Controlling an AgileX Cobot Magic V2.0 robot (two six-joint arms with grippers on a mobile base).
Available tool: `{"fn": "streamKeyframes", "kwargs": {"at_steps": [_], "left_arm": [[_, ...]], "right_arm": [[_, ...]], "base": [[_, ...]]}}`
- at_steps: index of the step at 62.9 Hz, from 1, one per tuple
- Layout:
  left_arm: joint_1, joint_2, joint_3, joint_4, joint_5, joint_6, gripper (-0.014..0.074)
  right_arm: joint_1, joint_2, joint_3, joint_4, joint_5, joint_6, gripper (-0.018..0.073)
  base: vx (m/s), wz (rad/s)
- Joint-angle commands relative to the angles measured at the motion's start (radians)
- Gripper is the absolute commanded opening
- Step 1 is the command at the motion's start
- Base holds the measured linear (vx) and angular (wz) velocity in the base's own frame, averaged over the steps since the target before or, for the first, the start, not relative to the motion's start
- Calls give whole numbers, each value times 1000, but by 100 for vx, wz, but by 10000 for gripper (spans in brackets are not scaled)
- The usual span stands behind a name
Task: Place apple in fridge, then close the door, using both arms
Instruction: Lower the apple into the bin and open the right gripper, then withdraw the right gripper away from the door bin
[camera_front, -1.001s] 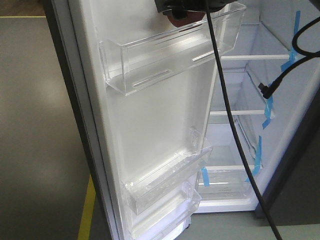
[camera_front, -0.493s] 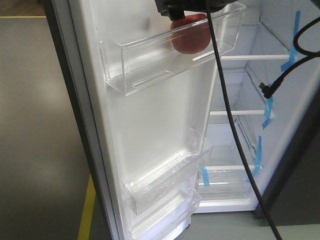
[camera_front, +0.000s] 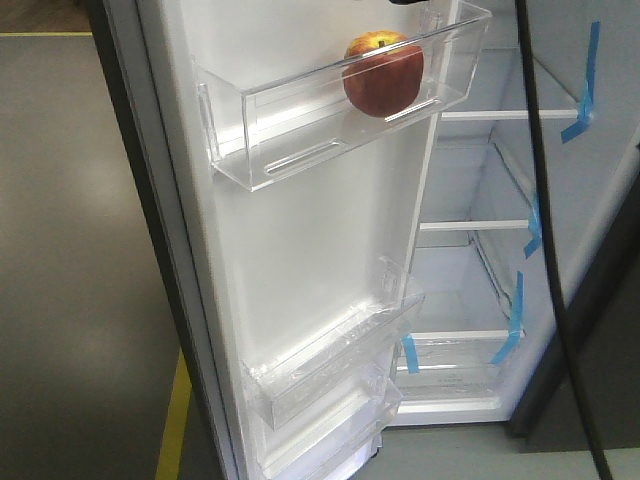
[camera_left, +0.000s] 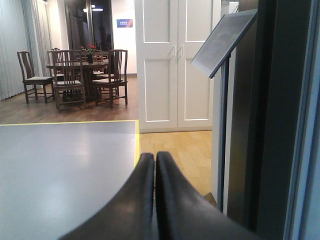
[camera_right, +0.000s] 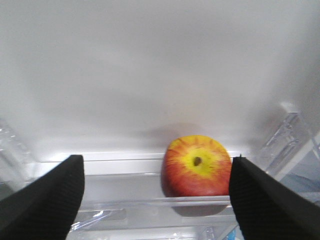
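Observation:
The red apple (camera_front: 383, 73) with its yellow top sits upright in the top clear bin (camera_front: 290, 130) of the open door (camera_front: 300, 230). In the right wrist view the apple (camera_right: 196, 167) lies just below my right gripper (camera_right: 155, 162). That gripper is open, its black fingers (camera_right: 50, 197) spread wide and touching nothing. The fridge (camera_front: 470, 170) stands open on the right, white inside, with blue-taped glass shelves. My left gripper (camera_left: 155, 157) is shut on nothing and points across the grey floor, beside a dark grey upright panel (camera_left: 255, 125). Neither gripper shows in the front view.
A black cable (camera_front: 540, 200) hangs down in front of the fridge's right side. Two lower door bins (camera_front: 330, 360) are bare. A yellow floor line (camera_front: 175, 420) runs left of the door. The left wrist view shows a tilted grey sign on a stand (camera_left: 222, 42) and distant chairs (camera_left: 67, 80).
My right gripper has let go of the apple in the top door bin and drawn upward out of the front view. The apple now rests there alone.

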Motion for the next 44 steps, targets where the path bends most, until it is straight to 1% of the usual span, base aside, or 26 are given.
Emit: {"fn": "streamKeyframes", "kwargs": {"at_steps": [1,7,13,19,24,29,38,44], "left_arm": [[3,-14,21,0,-77,-12,-6],[3,-14,21,0,-77,-12,-6],[3,-14,21,0,-77,-12,-6],[3,-14,21,0,-77,-12,-6],[3,-14,21,0,-77,-12,-6],[3,-14,21,0,-77,-12,-6],[3,-14,21,0,-77,-12,-6],[3,-14,21,0,-77,-12,-6]], "right_arm": [[1,-71,-28,76,-31,-38,582],[1,-105,-14,129,-8,-56,582],[1,-166,90,141,-56,-74,582],[1,-254,290,147,-171,-82,582],[1,-351,460,185,-285,-101,582],[1,-439,617,228,-370,-119,582],[1,-586,859,272,-450,-137,582],[1,-675,987,279,-459,-134,582]], "base": [[0,0],[0,0],[0,0],[0,0],[0,0],[0,0],[0,0],[0,0]]}}
